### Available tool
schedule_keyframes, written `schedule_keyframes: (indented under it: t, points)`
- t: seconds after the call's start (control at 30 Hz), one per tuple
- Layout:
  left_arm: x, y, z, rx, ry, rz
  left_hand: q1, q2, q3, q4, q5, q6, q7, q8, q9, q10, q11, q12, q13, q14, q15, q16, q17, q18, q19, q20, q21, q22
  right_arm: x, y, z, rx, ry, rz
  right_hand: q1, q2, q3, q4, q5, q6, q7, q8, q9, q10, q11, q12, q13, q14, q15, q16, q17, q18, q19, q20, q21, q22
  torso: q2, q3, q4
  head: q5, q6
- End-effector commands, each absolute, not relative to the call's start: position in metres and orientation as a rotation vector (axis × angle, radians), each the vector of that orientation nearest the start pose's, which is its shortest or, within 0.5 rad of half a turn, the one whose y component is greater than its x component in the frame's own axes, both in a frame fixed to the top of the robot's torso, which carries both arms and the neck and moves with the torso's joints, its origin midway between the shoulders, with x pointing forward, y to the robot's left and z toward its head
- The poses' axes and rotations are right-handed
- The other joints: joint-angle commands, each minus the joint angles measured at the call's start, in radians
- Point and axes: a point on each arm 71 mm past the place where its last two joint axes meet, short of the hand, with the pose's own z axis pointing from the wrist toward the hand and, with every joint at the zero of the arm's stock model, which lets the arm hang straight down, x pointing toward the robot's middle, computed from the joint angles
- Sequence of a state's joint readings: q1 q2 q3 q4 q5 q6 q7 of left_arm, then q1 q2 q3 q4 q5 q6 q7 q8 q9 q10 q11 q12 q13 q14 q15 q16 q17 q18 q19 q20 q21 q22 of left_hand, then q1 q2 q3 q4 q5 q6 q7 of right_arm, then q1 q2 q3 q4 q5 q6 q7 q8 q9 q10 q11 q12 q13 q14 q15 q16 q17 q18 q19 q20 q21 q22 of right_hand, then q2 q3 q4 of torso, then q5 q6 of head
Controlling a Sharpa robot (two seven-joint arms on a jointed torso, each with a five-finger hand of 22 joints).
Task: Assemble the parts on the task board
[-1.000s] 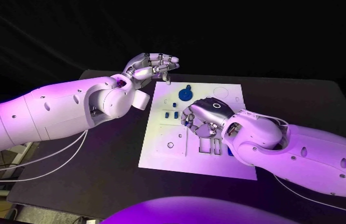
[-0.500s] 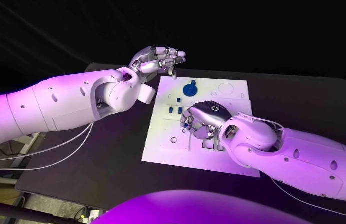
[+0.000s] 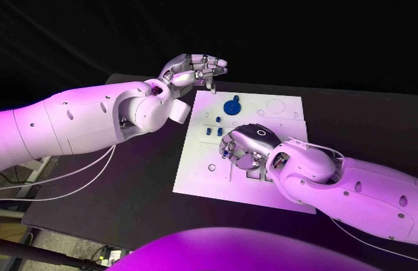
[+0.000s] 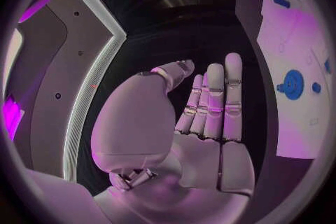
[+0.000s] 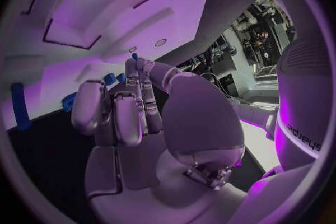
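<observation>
The white board (image 3: pixel 196 174) lies mid-table. The round blue part (image 3: pixel 232 107) sits near its far edge; small ones (image 3: pixel 209 131) wait. The right hand (image 3: pixel 248 144) maybe pinches one. The left hand (image 3: pixel 196 69) hovers empty, fingers apart.

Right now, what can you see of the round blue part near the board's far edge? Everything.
The round blue part is a flat disc, plastic by its look, with a small knob projecting at its far rim and a pale hole near its middle. It lies flat on the white task board, near the far edge. Nothing touches it: the left hand is raised beyond the board's far left corner, and the right hand is down over the board's middle.
</observation>
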State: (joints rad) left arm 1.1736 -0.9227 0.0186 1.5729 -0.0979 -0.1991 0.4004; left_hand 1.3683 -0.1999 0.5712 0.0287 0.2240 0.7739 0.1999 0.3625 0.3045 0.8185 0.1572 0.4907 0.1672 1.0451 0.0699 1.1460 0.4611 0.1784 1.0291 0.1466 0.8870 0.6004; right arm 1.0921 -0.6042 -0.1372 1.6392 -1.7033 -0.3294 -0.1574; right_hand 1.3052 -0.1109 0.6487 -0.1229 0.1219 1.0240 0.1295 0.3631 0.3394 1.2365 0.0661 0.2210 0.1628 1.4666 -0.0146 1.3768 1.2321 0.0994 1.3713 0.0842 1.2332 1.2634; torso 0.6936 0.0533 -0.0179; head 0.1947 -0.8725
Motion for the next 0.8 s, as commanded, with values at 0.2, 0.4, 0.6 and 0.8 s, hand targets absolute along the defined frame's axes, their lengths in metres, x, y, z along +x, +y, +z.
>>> schedule_keyframes:
  t: [0.2, 0.4, 0.6, 0.8]
  points:
    - [0.4796, 0.2249, -0.1608, -0.984, 1.43, -1.659, -0.009, 0.001, -0.005, -0.004, 0.003, -0.007, 0.025, 0.005, 0.002, -0.011, -0.001, 0.008, 0.002, -0.007, 0.0, 0.005, -0.001, 0.006, 0.001, 0.007, -0.004, -0.001, 0.3974, -0.0491, -0.244, -0.525, 1.67, 0.89, -0.01, 0.001, 0.002, 0.003, 0.003, -0.002, 0.004, 0.003, 0.001, 0.0, -0.009, -0.005, 0.001, 0.044, -0.006, 0.003, -0.002, -0.011, -0.003, -0.001, -0.005, -0.001, 0.0, -0.0008, 0.0003, 0.003, 0.0]
    - [0.4795, 0.2247, -0.1608, -0.984, 1.432, -1.66, -0.009, 0.001, -0.005, -0.004, 0.003, -0.007, 0.025, 0.005, 0.002, -0.011, -0.001, 0.008, 0.002, -0.007, 0.0, 0.005, -0.001, 0.006, 0.001, 0.007, -0.004, -0.001, 0.3984, -0.0495, -0.247, -0.522, 1.676, 0.886, -0.012, 0.001, 0.002, 0.003, 0.002, -0.003, 0.004, 0.003, 0.002, -0.001, -0.009, -0.005, 0.002, 0.045, -0.006, 0.003, -0.002, -0.011, -0.004, -0.001, -0.004, 0.0, 0.0, -0.0002, -0.0002, 0.006, 0.0]
    - [0.4795, 0.2246, -0.1609, -0.984, 1.433, -1.66, -0.009, 0.001, -0.005, -0.004, 0.003, -0.007, 0.025, 0.005, 0.002, -0.011, -0.001, 0.008, 0.002, -0.007, 0.0, 0.005, -0.001, 0.006, 0.001, 0.007, -0.004, -0.001, 0.3989, -0.0493, -0.2487, -0.523, 1.68, 0.885, -0.012, 0.001, 0.002, 0.003, 0.002, -0.003, 0.004, 0.003, 0.002, -0.001, -0.009, -0.005, 0.002, 0.045, -0.006, 0.003, -0.002, -0.011, -0.004, -0.001, -0.004, 0.0, 0.0, -0.0003, 0.0006, 0.008, 0.0]
    - [0.4796, 0.2249, -0.161, -0.984, 1.433, -1.659, -0.009, 0.001, -0.005, -0.004, 0.003, -0.007, 0.025, 0.005, 0.002, -0.011, -0.001, 0.008, 0.002, -0.007, 0.0, 0.005, -0.001, 0.006, 0.001, 0.007, -0.004, -0.001, 0.3982, -0.0493, -0.25, -0.525, 1.686, 0.887, -0.012, 0.001, 0.002, 0.003, 0.002, -0.003, 0.004, 0.003, 0.002, -0.001, -0.009, -0.005, 0.002, 0.045, -0.006, 0.003, -0.002, -0.011, -0.004, -0.001, -0.004, 0.0, 0.0, 0.0003, -0.0007, 0.01, 0.0]
